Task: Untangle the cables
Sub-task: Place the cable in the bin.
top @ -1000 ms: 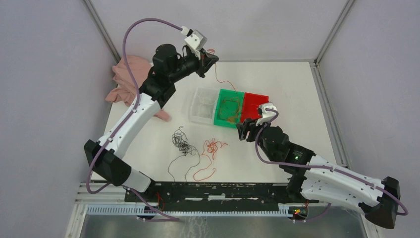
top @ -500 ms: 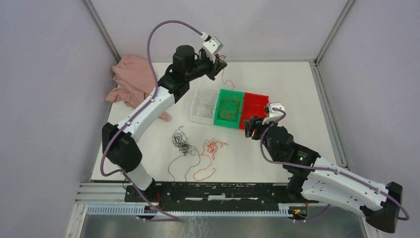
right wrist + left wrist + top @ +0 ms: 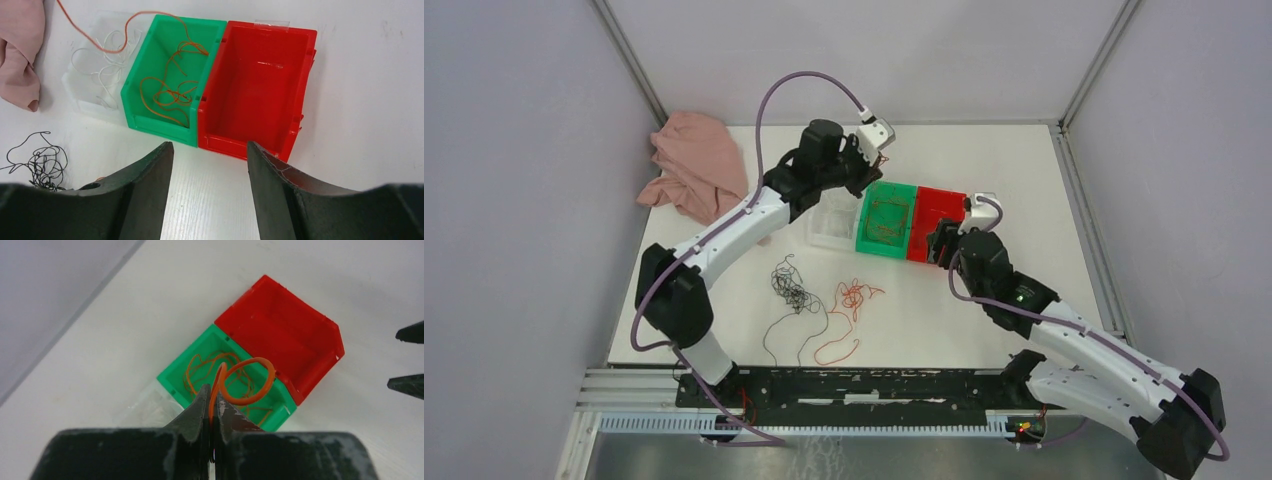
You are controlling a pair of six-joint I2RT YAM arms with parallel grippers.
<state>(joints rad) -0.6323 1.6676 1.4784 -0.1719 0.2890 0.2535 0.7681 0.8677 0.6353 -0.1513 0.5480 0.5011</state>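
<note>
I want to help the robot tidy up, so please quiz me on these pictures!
1. True or false: the red bin is empty.
2. Which gripper pinches the orange wire? A) left gripper B) right gripper
3. Fill in: loose orange wires lie in the ___ bin.
Key: 1 true; 2 A; 3 green bin.

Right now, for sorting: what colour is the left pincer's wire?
Orange wire; clearest in the left wrist view.

Between the left jaws, part of the orange cable (image 3: 250, 360) is hidden.
</note>
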